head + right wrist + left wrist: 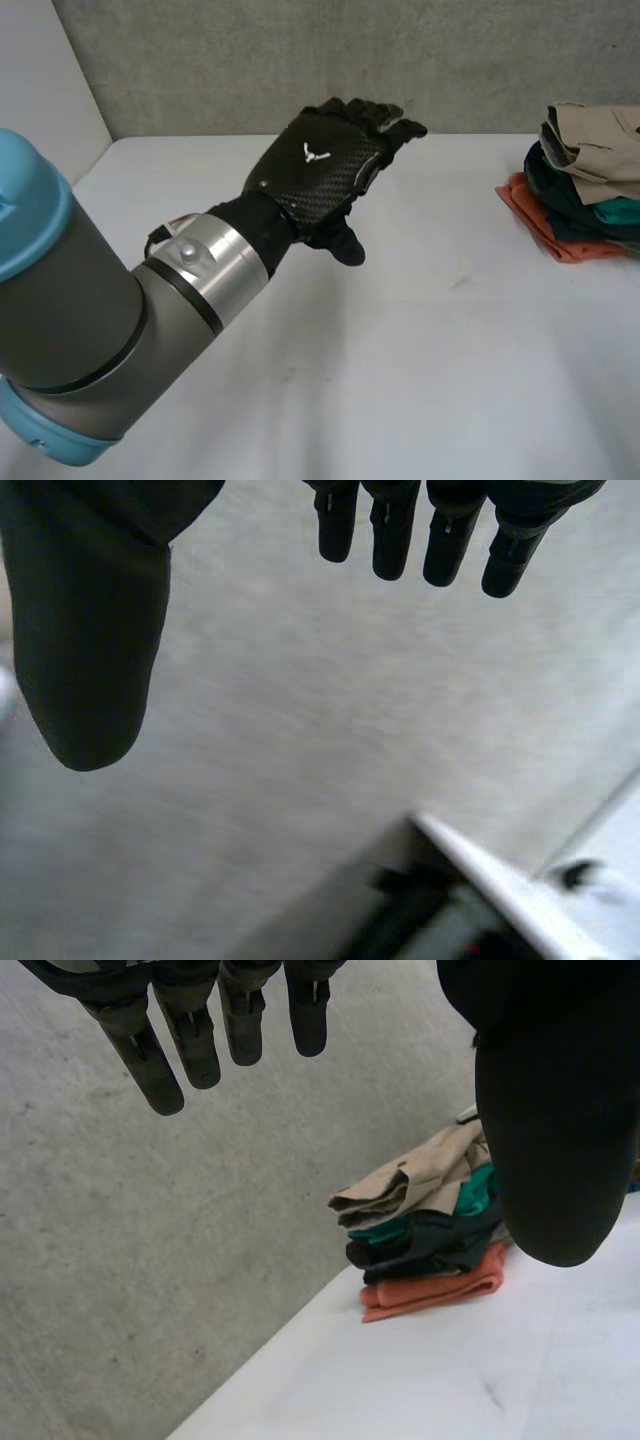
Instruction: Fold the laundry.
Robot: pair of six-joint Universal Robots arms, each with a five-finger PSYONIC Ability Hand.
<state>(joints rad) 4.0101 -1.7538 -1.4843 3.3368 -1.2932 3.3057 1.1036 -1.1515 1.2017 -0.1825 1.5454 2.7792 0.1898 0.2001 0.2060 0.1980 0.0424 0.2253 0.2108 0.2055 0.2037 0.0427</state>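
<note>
1. Leftmost in the head view, the left arm, with its grey joint and light-blue cap, was angled from the near left corner out over the white worktop.
2. At the end of that arm, the left robot hand hung above the worktop, clear of the surface. Its back faced upward and its fingertips were aimed at the grey wall beyond the far edge.
3. Its own wrist view showed the fingers straight and the thumb held apart from them. Nothing lay between them, so this robot hand was open and empty.
4. Further right, the stack of folded laundry sat on the worktop at its right side, near the far edge and well apart from the left robot hand.
5. From top to bottom, the stack held a tan piece, a teal piece, a dark navy piece and a salmon piece. The salmon piece lay flat on the worktop and stuck out past the others on the side facing the left robot hand.
6. Lastly, the right robot hand appeared in its own wrist view against the grey wall. Its fingers were straight and its thumb stood wide of them; it too was open and held nothing.
</note>
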